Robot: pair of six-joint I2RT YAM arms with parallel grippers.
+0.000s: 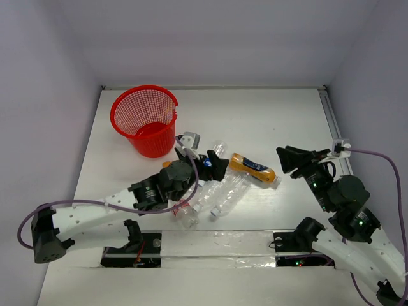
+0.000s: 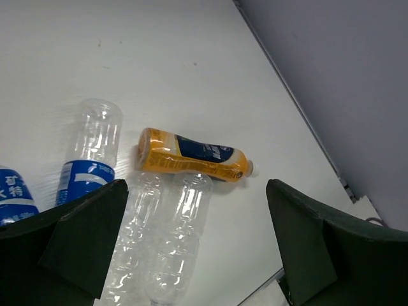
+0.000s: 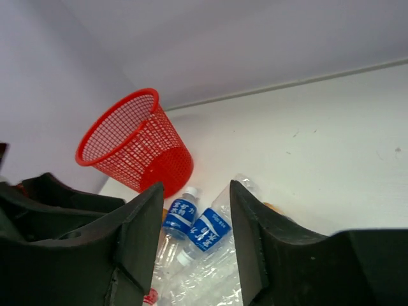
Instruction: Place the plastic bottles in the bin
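We see the left tool (image 1: 210, 164) open above the plastic bottles (image 1: 223, 189) lying on the counter (image 1: 274, 115), the right tool (image 1: 287, 160) open and empty nearby, and the red mesh bin (image 1: 153, 145) upright behind them.

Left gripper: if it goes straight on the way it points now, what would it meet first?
Probably the two clear bottles lying side by side, seen between the open fingers of the left gripper. The orange bottle lies just beyond them. Depth is unclear from the wrist view.
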